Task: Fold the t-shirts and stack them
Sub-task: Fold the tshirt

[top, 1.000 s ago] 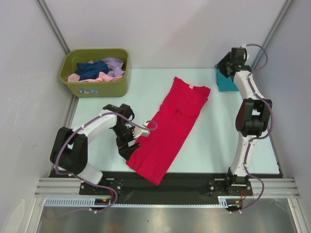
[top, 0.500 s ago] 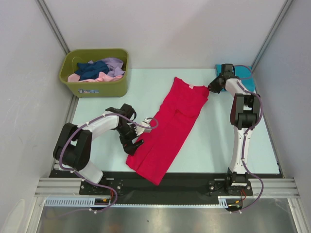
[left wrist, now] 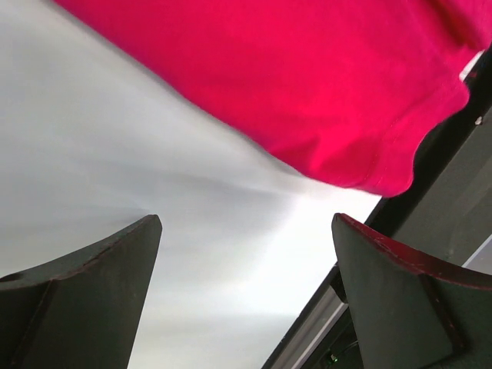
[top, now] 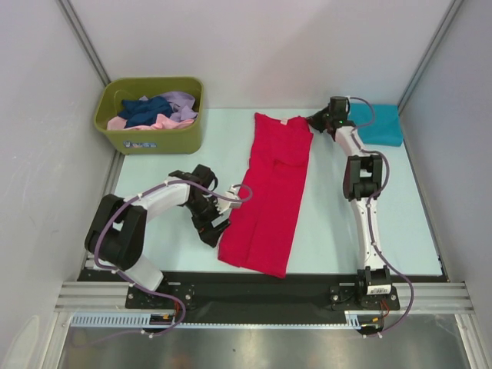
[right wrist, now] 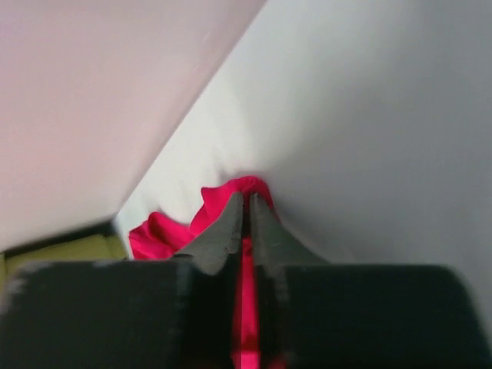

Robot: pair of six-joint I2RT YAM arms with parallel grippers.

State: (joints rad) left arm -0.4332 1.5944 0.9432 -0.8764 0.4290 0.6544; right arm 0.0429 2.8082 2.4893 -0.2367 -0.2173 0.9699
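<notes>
A bright red t-shirt (top: 269, 192) lies folded lengthwise down the middle of the table. My right gripper (top: 314, 121) is at its far right corner, shut on a pinch of red cloth (right wrist: 165, 231), which bunches around the fingertips and runs between the jaws of the right gripper (right wrist: 246, 197). My left gripper (top: 214, 231) sits low beside the shirt's near left edge, open. In the left wrist view, the left gripper (left wrist: 246, 223) holds nothing, and the red hem (left wrist: 292, 84) lies just beyond it. A folded teal t-shirt (top: 377, 123) rests at the back right.
An olive-green bin (top: 150, 140) stands at the back left, holding navy (top: 142, 109), pink (top: 165, 121) and lavender (top: 183, 104) shirts. The table's black front edge (left wrist: 430, 177) runs close to the left gripper. Walls close in on both sides.
My right gripper swung left from the teal shirt to the red shirt's far corner and shut on it. The red shirt now lies straighter, its top shifted left. The left gripper stayed open.
</notes>
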